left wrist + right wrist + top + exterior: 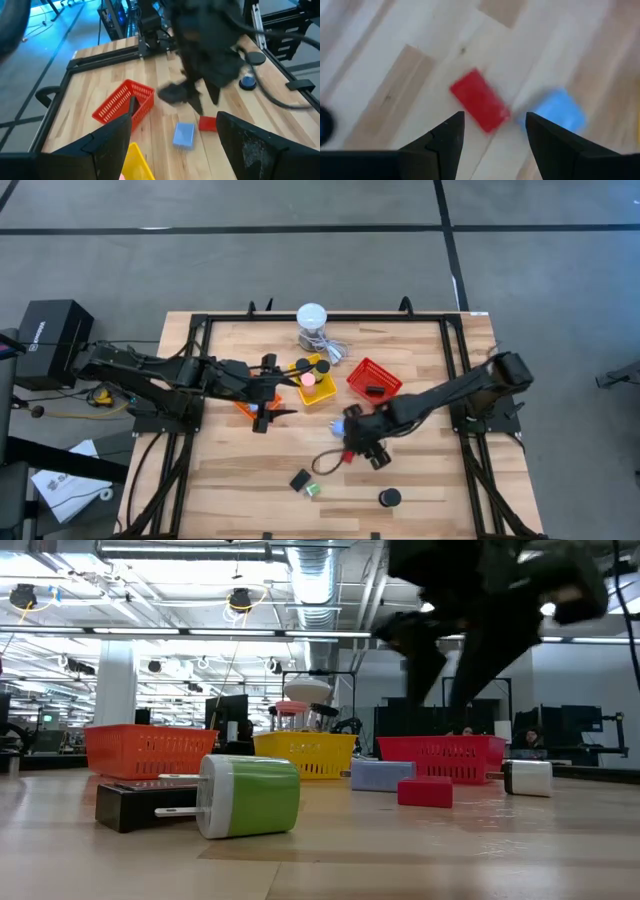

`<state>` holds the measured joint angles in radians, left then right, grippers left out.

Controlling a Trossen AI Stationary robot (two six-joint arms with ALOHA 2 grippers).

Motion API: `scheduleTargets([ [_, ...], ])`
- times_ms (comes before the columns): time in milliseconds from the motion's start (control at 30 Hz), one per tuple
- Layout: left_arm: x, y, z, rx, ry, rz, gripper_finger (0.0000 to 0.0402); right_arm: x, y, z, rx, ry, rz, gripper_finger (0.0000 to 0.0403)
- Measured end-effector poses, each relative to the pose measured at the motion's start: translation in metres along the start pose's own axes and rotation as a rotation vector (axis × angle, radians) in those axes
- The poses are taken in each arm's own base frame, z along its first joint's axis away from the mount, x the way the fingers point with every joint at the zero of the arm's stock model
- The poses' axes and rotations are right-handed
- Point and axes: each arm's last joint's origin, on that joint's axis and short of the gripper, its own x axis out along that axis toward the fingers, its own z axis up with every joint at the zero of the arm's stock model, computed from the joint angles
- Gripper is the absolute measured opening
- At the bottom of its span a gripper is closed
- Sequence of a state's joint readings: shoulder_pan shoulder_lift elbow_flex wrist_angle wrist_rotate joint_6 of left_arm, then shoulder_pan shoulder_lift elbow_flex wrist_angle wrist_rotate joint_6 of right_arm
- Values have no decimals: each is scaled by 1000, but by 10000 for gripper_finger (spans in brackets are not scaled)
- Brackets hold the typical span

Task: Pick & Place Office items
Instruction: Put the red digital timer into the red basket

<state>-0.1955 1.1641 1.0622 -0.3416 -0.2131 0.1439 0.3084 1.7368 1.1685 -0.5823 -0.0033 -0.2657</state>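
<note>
I have the right gripper [358, 442] hanging a little above the table near its middle, fingers [445, 142] spread and holding nothing. Through its own camera I look down between them at the red block [480, 100], which lies flat on the wood with the blue block [559, 112] just beside it; the two look very close, and I cannot tell whether they touch. From the table centre in the high view, those blocks sit at about 5 o'clock, close in.

The left gripper [268, 418] waits at about 9 o'clock from centre, over the orange basket [246, 406], with its fingers [107, 145] wide and empty.

The yellow basket [314, 388] is at 12 o'clock from centre and has a pink-lidded jar [308, 379] in it, with black-lidded jars at its far edge. The red basket [374, 379] is at about 1 o'clock and holds a black bar [375, 390].

Loose on the wood toward 6 o'clock I see a black block [300, 479] with a green plug [313, 490] just beside it, and another black-lidded jar stands at about 5 o'clock. In the low view the green plug [250, 797] lies on its side touching that black block [140, 805].

At the table's far edge, 12 o'clock, stands the white device [312, 320] with its cable [335, 350].
</note>
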Motion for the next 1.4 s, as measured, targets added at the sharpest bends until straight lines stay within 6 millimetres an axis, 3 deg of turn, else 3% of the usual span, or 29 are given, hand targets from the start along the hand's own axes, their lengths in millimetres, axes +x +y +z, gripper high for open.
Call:
scheduleTargets([
  [200,0,0,0,-24,2,-1,284,32,7,23,-274,179,85,206],
  [367,0,-2,0,-69,2,-7,284,56,11,41,-386,257,121,212],
  [533,0,-4,0,-66,8,-14,284,56,5,51,-393,279,54,213],
  [1100,-1,-7,-1,-58,13,-28,284,56,1,42,-305,332,121,213],
  [1400,-1,-7,-1,-58,14,-28,284,74,-1,42,-334,309,150,212],
])
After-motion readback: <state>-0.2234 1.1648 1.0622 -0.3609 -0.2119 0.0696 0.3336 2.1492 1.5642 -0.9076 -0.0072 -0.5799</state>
